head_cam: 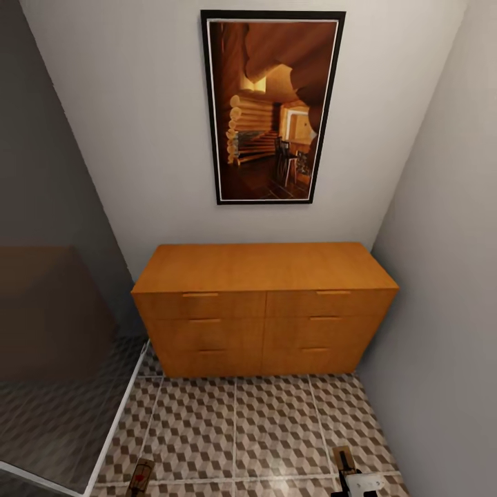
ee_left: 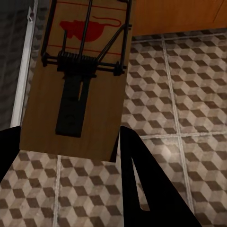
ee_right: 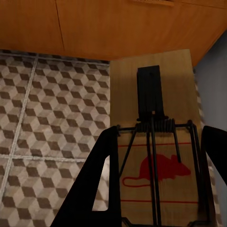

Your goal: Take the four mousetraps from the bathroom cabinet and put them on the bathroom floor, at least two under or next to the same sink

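**Inspector:** Progress on the task, please.

**Assistant:** Two mousetraps are out of the cabinet (head_cam: 266, 304), one in each gripper. The left gripper (ee_left: 71, 146) has its dark fingers (ee_left: 142, 179) closed on the plain end of the left mousetrap (ee_left: 80, 80). The right gripper (ee_right: 158, 161) clamps the right mousetrap (ee_right: 153, 142) at its printed end. In the head view both show at the bottom edge: left mousetrap (head_cam: 141, 476), right mousetrap (head_cam: 343, 458).

**Inspector:** Placed yet?

**Assistant:** I judge not; both appear held above the bathroom floor (head_cam: 269, 428). No others can be seen, and the drawers appear shut, so two seem left to fetch. The sink is out of frame, so placement beside it is outstanding.

**Inspector:** Arm pose?

**Assistant:** Both arms hold their grippers well above the floor, well apart, facing the cabinet. The wrist views look along each board toward the drawer fronts.
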Controlling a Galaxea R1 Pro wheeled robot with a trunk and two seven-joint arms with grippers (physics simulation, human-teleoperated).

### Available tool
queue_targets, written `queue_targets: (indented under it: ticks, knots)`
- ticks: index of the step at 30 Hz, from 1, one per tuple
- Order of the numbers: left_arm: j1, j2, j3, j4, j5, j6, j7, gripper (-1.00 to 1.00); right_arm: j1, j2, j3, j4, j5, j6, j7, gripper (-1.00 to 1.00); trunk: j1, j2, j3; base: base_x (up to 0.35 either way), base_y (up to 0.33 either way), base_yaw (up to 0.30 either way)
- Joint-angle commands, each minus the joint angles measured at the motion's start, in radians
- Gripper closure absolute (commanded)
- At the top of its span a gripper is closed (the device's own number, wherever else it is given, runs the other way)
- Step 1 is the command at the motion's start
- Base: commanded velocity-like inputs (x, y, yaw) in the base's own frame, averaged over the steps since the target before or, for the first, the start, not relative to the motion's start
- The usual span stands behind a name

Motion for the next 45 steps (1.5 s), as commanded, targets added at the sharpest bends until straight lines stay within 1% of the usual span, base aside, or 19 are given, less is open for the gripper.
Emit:
queue_targets:
  ticks: [1,45]
  knots:
    - [-0.001,-0.001,-0.008,0.003,-0.002,-0.004,0.01,1.0,-0.001,-0.001,0.008,-0.001,-0.005,-0.002,-0.006,1.0,0.001,-0.002,-0.002,0.0,0.0,0.128]
    - [-0.001,-0.001,-0.008,0.003,-0.002,-0.003,0.01,1.0,-0.001,0.0,0.009,0.0,-0.004,-0.001,-0.006,1.0,0.001,-0.002,-0.002,0.0,0.0,0.28]
